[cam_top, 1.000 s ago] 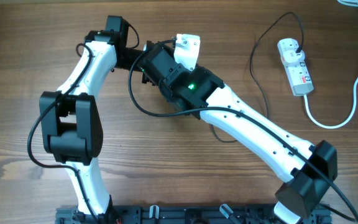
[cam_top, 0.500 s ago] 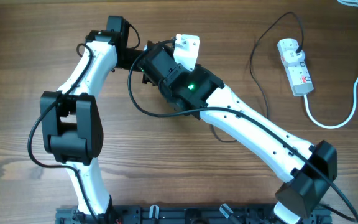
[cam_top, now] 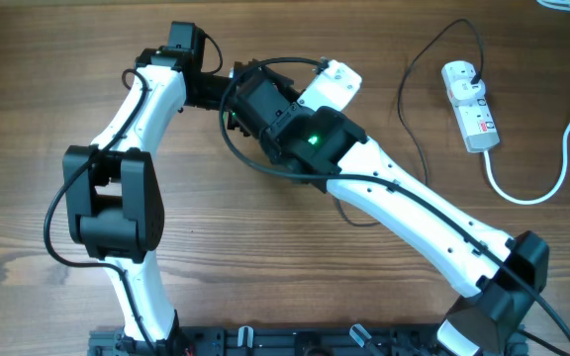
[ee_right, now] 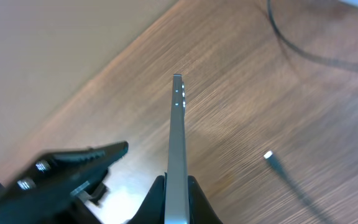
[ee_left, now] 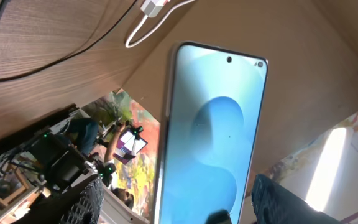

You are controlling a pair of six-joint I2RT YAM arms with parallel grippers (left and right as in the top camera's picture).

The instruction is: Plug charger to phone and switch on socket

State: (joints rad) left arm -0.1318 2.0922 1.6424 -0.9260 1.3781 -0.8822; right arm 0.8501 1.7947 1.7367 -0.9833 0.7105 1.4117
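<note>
The phone, with its light blue screen, stands between the wide-apart fingers of my left gripper, which do not touch it. My right gripper is shut on the phone's lower end, and the phone shows edge-on in the right wrist view. In the overhead view both grippers meet at the back middle, left and right, and hide the phone. The charger's small plug tip lies loose on the table. Its black cable runs to the socket at the far right.
The socket's thick white cord loops toward the right edge. The black cable passes under my right arm near the table's middle. The left gripper's finger shows at the left of the right wrist view.
My right wrist has rolled; its white camera housing swung from upper middle to the right. The left arm has barely moved.
</note>
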